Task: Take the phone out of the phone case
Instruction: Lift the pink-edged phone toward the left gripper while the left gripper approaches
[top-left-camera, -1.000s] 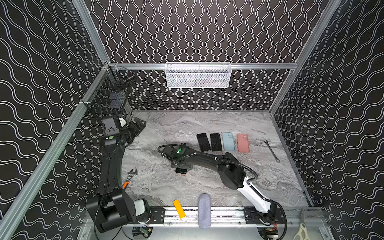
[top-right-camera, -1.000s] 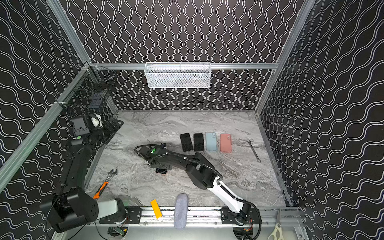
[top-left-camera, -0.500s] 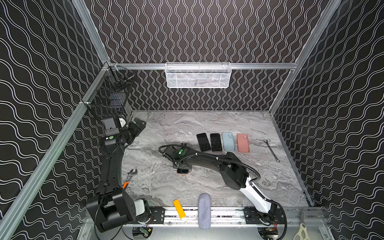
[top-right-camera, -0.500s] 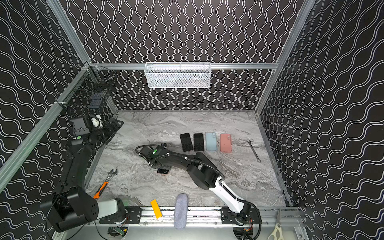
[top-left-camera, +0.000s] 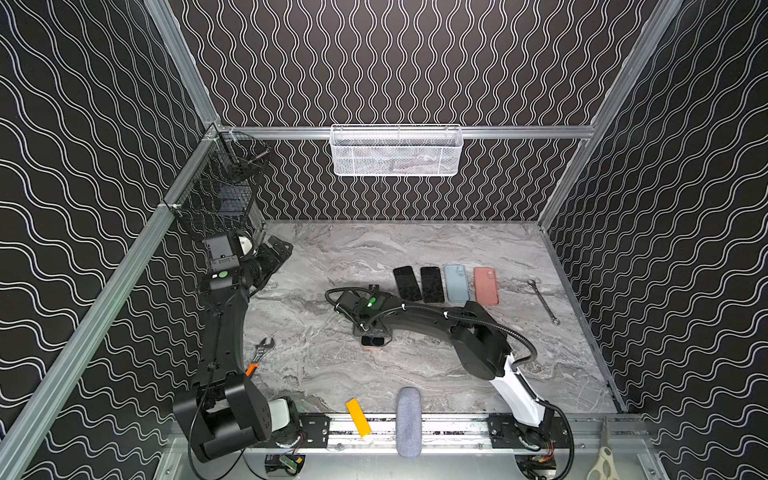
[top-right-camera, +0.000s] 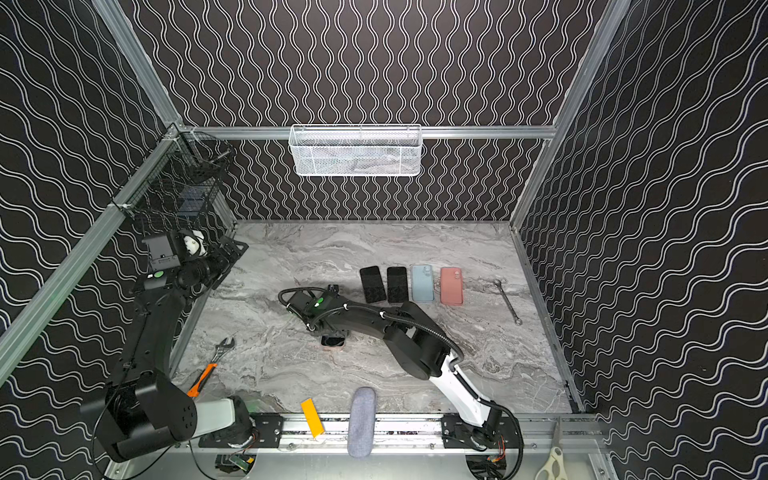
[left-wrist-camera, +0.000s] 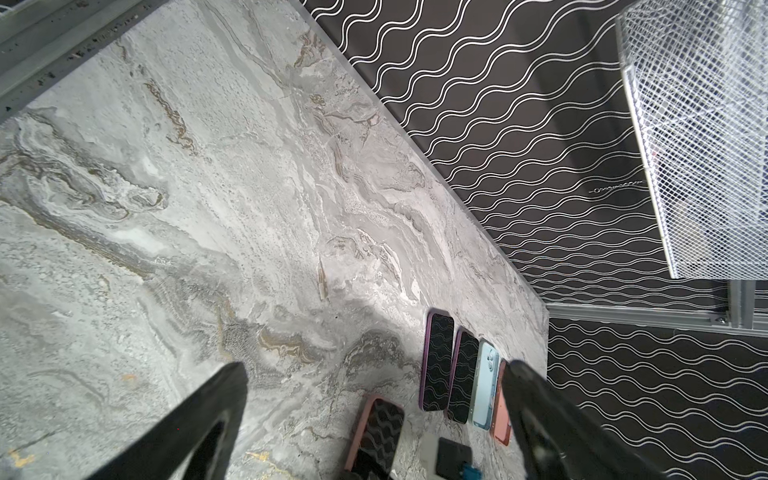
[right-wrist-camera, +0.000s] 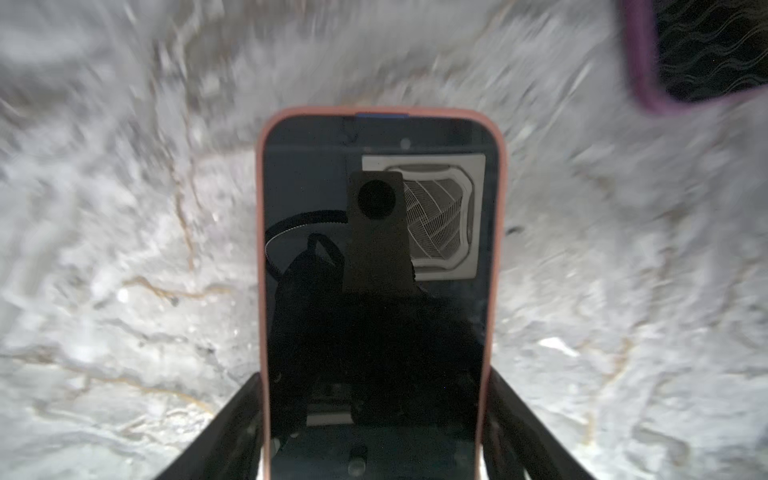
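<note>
Phone (right-wrist-camera: 376, 270): screen up, seated in its pink phone case (right-wrist-camera: 259, 249), near the middle of the worktop (top-left-camera: 415, 374); whether it rests there or is just lifted I cannot tell
Right fingers (right-wrist-camera: 232, 432): clamped on the case's two long edges near one end; the worktop blurs while the phone shows sharp, so I judge it travels with me
Left fingers (left-wrist-camera: 208, 415): spread wide, empty, raised by the left wall, well apart from the phone
Nearby: row of phones and cases (top-left-camera: 432, 284) just behind my right wrist
Step in hand: securing the case before the phone is freed
Doing it well: I should grip the case rim only, not squeeze the phone through it, and turn a free corner toward my left fingers so they can peel or push
Change from a second ago: the cased phone and my right fingers sit slightly further right, elbow swung right too; my left arm is where it was
</note>
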